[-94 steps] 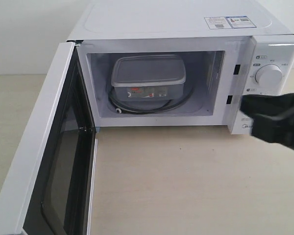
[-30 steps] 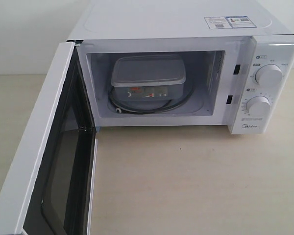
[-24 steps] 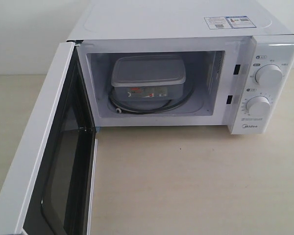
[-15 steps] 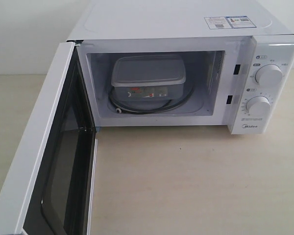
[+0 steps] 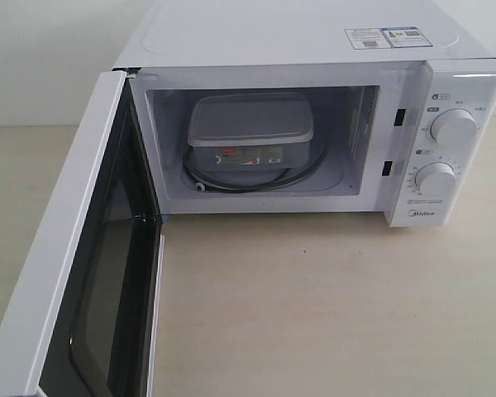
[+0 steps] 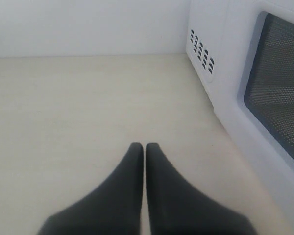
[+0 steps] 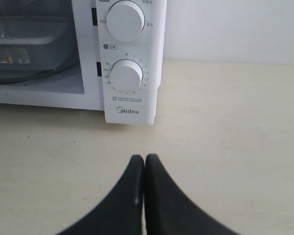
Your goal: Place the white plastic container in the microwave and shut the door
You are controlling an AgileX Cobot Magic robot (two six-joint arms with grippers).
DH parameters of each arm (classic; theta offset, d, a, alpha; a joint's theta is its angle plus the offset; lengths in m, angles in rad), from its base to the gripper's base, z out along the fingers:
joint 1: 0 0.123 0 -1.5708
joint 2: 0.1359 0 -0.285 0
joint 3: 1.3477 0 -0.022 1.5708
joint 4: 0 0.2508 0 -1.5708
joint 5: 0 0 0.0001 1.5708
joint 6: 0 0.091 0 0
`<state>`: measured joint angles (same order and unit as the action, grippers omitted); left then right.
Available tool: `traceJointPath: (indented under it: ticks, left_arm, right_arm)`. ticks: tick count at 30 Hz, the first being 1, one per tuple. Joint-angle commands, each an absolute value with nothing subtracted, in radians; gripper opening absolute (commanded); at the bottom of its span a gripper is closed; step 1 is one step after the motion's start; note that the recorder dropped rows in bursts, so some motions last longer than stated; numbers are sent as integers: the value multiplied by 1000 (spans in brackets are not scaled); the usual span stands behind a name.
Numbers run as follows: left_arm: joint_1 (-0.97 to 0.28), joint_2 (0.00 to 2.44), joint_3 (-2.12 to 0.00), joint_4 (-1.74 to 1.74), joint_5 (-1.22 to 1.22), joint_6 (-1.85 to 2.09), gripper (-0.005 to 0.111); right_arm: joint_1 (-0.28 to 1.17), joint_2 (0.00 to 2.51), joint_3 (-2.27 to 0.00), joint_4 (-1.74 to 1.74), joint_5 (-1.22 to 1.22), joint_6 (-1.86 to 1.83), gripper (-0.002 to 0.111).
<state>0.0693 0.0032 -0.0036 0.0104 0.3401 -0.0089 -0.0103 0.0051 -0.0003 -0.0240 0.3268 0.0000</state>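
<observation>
Pressing together with nothing between them, the left jaws hung over the bench (image 6: 63,107) beside the microwave (image 5: 298,41), just outside its door (image 5: 58,273). The right jaws, likewise closed and empty, faced the microwave's lower dial (image 7: 126,77). The white plastic container (image 5: 250,124) sat inside the microwave on the turntable (image 5: 256,188). The door stood wide open.

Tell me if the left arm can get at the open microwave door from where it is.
Probably yes. The left tool, shut and empty, sits off the outer face of the door, with only table showing between them.
</observation>
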Motion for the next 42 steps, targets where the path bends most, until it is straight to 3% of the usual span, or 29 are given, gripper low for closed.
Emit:
traceJointPath:
  ticks: [1, 10, 24, 32, 39, 42]
  left_arm:
    - [72, 0, 0, 12, 337, -7, 4]
    - [72, 0, -26, 0, 367, -7, 4]
    - [72, 0, -504, -160, 646, -9, 4]
    - [72, 0, -521, -226, 397, -12, 4]
    - [72, 0, -523, -483, -84, -12, 4]
    - [72, 12, -568, -483, -80, -12, 4]
  right_arm:
    - [-18, 0, 0, -28, 322, 0, 0]
    - [-18, 0, 0, -28, 322, 0, 0]
    - [-18, 0, 0, -28, 322, 0, 0]
    - [-18, 0, 0, -28, 322, 0, 0]
    - [-18, 0, 0, -28, 322, 0, 0]
    - [-18, 0, 0, -28, 322, 0, 0]
